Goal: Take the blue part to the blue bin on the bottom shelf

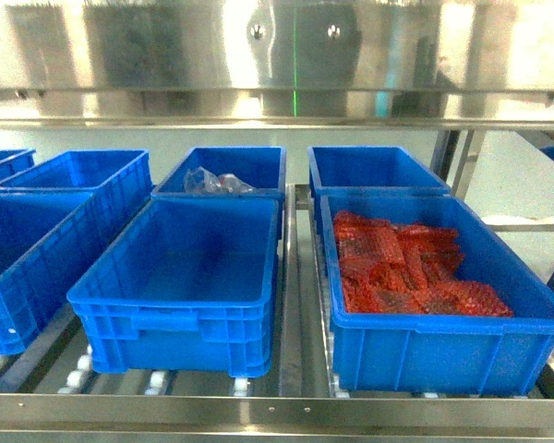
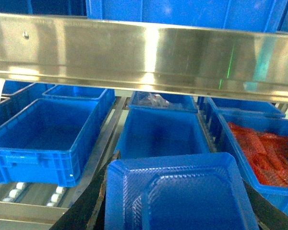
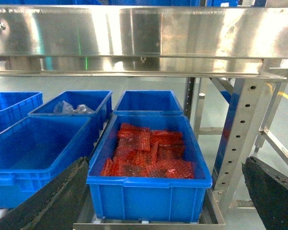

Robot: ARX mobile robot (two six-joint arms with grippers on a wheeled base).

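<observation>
Holding the blue part (image 2: 180, 194) between the left gripper (image 2: 177, 211) jaws, near of the empty blue bin (image 1: 180, 268) on the bottom shelf (image 1: 258, 406). Right gripper (image 3: 168, 201) spread wide, empty. Risks clipping the overhead steel rail (image 2: 144, 55), or landing among the red packets (image 1: 411, 268) in the right bin.

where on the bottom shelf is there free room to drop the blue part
The front middle bin is bare inside, bordered by the red-filled bin on its right and the empty left bin, also free. The back right bin looks empty too. Crowded: the red-filled bin, and the back middle bin holds clear bags. The blue part sits in the left hand.
</observation>
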